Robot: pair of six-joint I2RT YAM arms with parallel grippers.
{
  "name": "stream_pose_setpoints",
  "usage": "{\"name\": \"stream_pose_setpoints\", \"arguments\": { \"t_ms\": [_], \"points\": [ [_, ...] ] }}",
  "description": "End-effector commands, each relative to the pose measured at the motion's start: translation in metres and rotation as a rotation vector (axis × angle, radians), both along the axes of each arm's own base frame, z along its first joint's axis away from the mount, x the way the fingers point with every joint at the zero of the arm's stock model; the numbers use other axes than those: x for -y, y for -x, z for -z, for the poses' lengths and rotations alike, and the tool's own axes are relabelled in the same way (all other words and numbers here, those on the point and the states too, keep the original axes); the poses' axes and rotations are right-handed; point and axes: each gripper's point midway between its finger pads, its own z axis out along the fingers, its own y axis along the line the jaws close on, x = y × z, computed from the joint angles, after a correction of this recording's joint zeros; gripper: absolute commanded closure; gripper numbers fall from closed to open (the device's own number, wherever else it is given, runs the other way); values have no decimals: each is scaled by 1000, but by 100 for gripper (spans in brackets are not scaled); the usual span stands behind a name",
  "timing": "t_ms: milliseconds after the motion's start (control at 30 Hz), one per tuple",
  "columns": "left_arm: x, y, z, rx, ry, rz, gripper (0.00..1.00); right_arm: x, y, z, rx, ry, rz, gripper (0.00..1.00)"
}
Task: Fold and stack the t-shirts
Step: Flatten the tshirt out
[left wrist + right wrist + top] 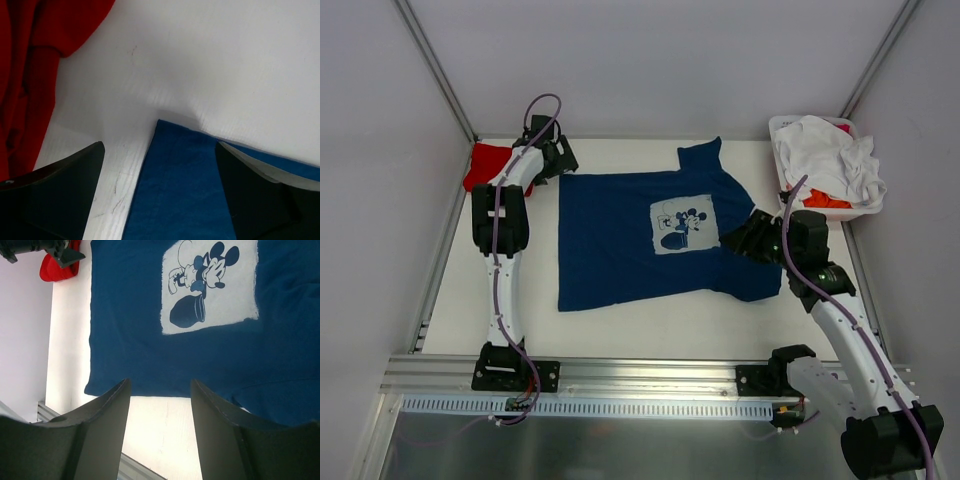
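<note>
A navy blue t-shirt [620,240] with a pale mouse print [680,226] lies spread flat mid-table. My left gripper [560,160] hangs over its far left corner, jaws open. In the left wrist view that navy corner [180,190] rests on the table between the fingers of the left gripper [160,150], ungripped. My right gripper [745,240] is open above the shirt's right side. In the right wrist view the right gripper [160,387] frames the navy hem [130,315] and bare table. A red t-shirt [485,165] lies crumpled at the far left.
A white basket [782,122] at the far right corner holds a white t-shirt [825,155] and an orange one [828,200]. The red cloth [30,60] lies close beside the left fingers. A metal rail [640,375] runs along the near table edge.
</note>
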Motion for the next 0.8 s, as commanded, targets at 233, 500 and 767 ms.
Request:
{"name": "stream_pose_setpoints", "arguments": {
  "t_ms": [233,500,767],
  "points": [
    [11,77,-77,40,-2,-24,5,2,4,4,30,21,-4,46],
    [45,173,-63,-54,50,-14,6,4,6,5,32,20,1,46],
    [50,263,-41,-105,37,-59,7,19,8,24,-31,69,84,45]
  ]
}}
